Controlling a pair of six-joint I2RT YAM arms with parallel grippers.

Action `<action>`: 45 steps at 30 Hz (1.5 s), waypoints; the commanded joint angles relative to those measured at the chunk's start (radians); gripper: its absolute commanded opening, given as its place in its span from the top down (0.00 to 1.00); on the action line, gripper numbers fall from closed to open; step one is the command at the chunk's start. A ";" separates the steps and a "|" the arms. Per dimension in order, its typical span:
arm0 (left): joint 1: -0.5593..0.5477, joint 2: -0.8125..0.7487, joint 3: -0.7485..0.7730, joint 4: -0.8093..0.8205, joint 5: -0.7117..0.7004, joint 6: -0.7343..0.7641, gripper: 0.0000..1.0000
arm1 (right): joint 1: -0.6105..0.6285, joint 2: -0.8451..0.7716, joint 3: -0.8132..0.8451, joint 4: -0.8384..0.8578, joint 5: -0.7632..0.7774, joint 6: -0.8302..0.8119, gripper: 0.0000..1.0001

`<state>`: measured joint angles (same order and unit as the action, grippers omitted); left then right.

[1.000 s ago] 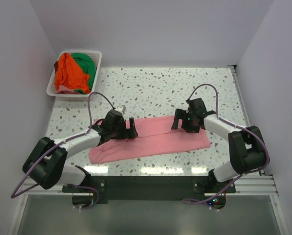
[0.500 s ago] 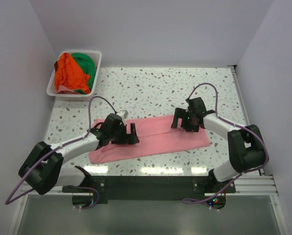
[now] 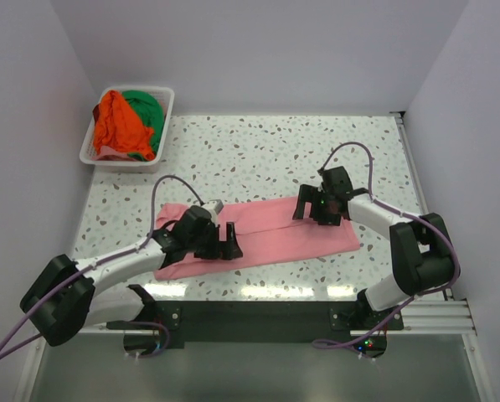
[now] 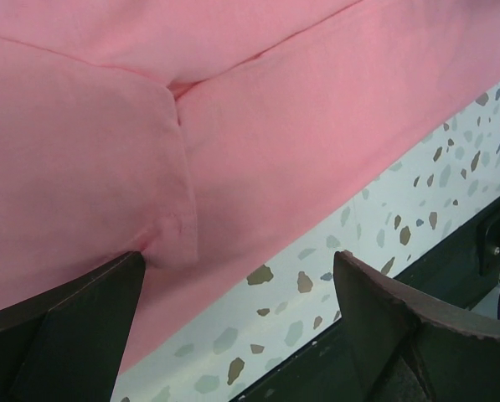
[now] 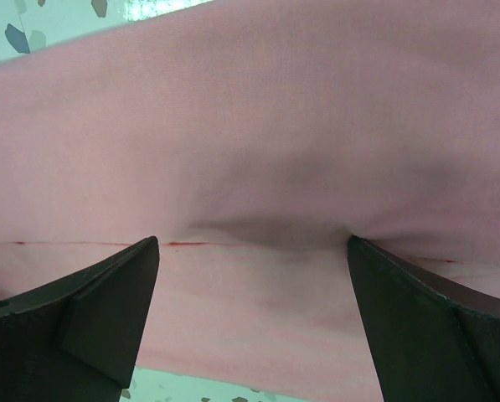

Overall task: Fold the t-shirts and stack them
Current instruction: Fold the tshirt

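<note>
Speckled table's basket holds orange shirt and green shirt (bunched).

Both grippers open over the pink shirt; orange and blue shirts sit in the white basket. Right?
No: the basket holds a green shirt, not a blue one, beside the orange shirt, as the top external view shows. The rest stands.

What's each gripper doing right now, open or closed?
Left gripper: open, over the pink t-shirt, holding nothing.
Right gripper: open, over the same shirt, holding nothing.
</note>
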<state>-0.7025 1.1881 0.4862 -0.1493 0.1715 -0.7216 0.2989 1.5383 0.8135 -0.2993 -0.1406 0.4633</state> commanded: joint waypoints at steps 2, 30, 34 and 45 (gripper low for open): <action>-0.043 -0.070 0.023 -0.038 -0.023 -0.038 0.00 | -0.001 0.020 0.001 -0.024 0.036 -0.003 0.01; 0.296 0.074 0.134 -0.259 -0.238 -0.099 0.00 | -0.026 0.042 0.242 -0.138 0.138 -0.132 0.01; 0.327 0.174 0.149 -0.225 -0.242 -0.108 0.00 | -0.038 0.101 0.251 -0.124 0.138 -0.130 0.01; 0.344 0.531 0.373 -0.157 -0.237 -0.058 0.00 | -0.037 0.091 0.121 -0.126 0.104 -0.117 0.01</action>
<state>-0.3714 1.5745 0.8371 -0.3439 -0.0830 -0.7986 0.2615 1.6794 0.9958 -0.4263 -0.0177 0.3462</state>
